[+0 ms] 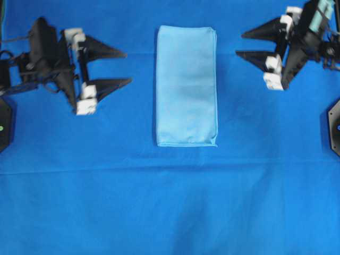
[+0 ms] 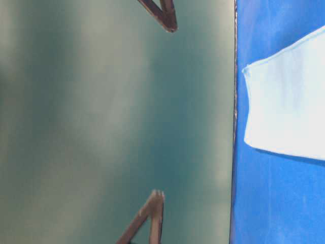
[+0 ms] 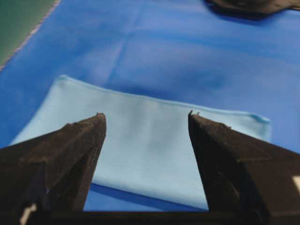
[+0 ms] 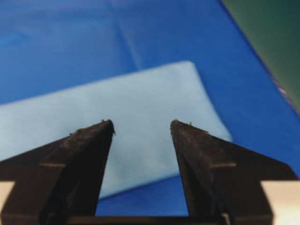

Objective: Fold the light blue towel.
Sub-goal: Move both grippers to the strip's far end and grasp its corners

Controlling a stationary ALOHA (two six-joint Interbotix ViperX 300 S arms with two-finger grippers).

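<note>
On the middle of the blue table cover [image 1: 170,202], nearer its far edge than its near edge, lies the light blue towel [image 1: 186,86]. It is folded into a long, narrow shape. Its long sides run from the far edge toward the near edge. It lies flat, and its edges line up neatly. A thin stitched hem shows along its right side and near end.

The left gripper [image 1: 127,67] sits to the left of the towel, apart from it. Its two black fingers [image 1: 103,52] point at the towel and are spread wide. It holds nothing. From the left wrist camera, the towel [image 3: 145,150] shows in the gap between the fingers [image 3: 70,154], lower down on the cover.

The right gripper [image 1: 239,45] sits to the right of the towel, near the far right corner of the cover. It is also apart from the towel. Its fingers [image 1: 260,31] are spread wide too, and it holds nothing. From the right wrist camera, the towel [image 4: 117,108] lies beyond the finger tips [image 4: 192,154].

From the table-level camera, one end of the towel [image 2: 289,112] shows on the cover [image 2: 274,203], beside a green wall [image 2: 111,122].
</note>
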